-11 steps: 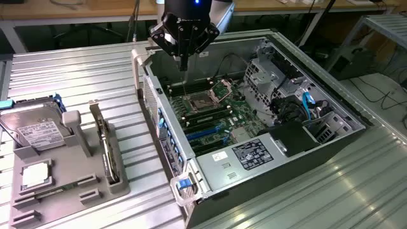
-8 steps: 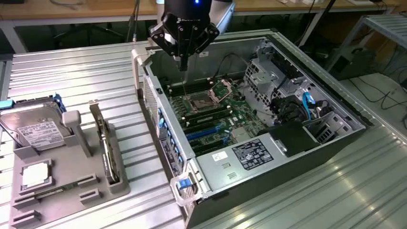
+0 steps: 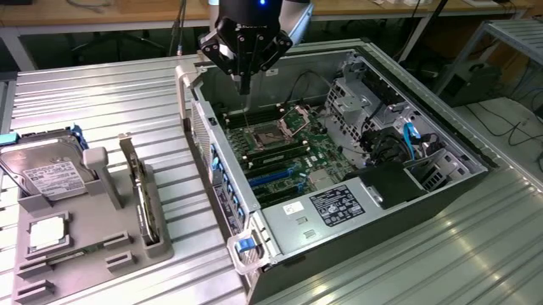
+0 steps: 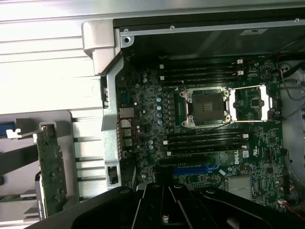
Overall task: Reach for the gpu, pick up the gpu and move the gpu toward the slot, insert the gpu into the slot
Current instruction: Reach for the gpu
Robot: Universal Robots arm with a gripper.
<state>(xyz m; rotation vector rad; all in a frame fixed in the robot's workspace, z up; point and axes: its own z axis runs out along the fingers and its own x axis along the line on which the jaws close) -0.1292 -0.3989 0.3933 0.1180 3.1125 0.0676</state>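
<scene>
The graphics card is not yet gripped. The computer case lies on its side with the panel off, so I judge the green board and its blue slot are exposed for access from above. The grey holder keeps the card on edge, ready for a pinch from above. The gripper hangs over the open case, jaws pressed together on nothing. The card stands well apart from them, outside the case, toward the exterior view's left.

Table ribbed metal; holder matt gry plastic; slot blue plastic.
</scene>
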